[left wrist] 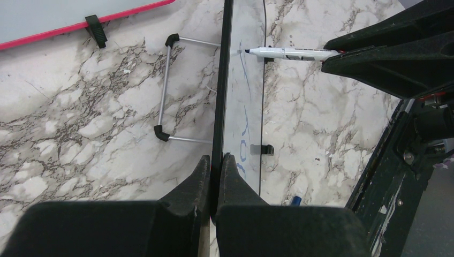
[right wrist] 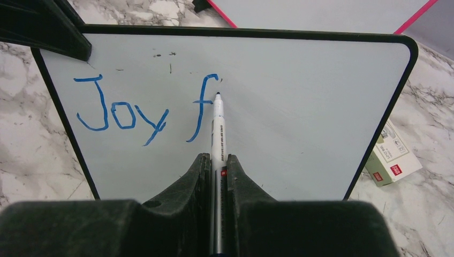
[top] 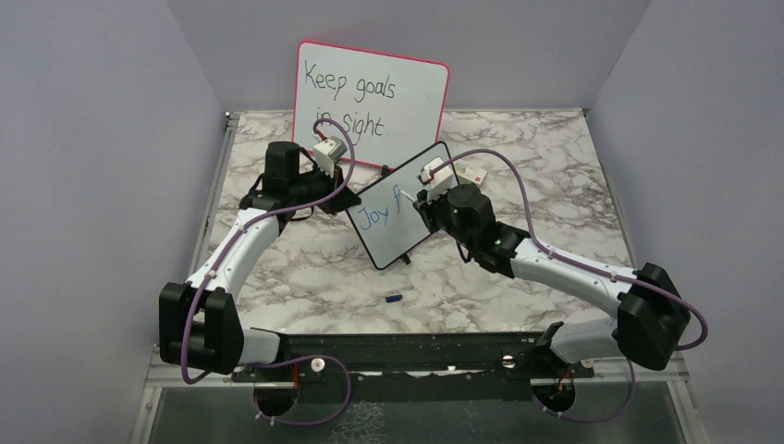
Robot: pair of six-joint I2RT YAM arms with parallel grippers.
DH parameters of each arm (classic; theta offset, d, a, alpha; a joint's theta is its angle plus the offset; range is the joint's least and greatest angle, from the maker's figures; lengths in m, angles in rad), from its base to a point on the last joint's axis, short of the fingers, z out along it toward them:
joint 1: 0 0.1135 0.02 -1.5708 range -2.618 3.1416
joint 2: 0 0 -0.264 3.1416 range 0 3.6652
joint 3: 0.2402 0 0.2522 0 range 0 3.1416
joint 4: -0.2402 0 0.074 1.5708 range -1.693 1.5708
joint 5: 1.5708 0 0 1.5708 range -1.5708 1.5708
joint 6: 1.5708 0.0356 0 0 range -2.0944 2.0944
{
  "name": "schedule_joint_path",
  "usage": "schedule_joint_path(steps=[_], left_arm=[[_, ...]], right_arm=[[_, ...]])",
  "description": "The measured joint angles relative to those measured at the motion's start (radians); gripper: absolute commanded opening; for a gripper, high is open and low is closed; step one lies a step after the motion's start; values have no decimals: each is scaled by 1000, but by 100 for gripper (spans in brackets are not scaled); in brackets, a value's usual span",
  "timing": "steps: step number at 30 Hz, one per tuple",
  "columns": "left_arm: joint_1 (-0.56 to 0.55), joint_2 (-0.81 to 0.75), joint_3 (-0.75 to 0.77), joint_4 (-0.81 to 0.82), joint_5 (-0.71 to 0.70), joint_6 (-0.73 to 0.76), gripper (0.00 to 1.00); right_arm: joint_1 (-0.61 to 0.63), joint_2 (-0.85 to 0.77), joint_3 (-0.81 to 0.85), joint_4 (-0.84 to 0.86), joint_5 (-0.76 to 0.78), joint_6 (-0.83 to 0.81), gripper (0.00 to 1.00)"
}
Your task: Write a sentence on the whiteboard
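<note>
**Two-arm writing setup.** The whiteboard (top: 399,211) is standing tilted near the middle of the marble table (top: 518,277), just in front of the pink-framed board (top: 370,92). The left gripper (left wrist: 216,160) is clamping the whiteboard's black frame, fingers closed on its edge, so in the left wrist view the board is extending straight away from this claw, edge-on. The right gripper (right wrist: 217,158) is gripping a white marker (right wrist: 217,128) by the barrel. The writing face is lying directly ahead of that claw, and the marker tip is meeting the surface beside the crossbar of the "f". The sentence (right wrist: 144,110), in blue, is reading "Joy f".
</note>
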Motion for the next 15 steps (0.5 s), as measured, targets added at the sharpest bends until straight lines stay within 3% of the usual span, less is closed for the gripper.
schedule_joint_path(steps=[15], left_arm=[[0, 3, 0, -2, 0, 0, 0]], right_arm=[[0, 23, 9, 11, 0, 0, 0]])
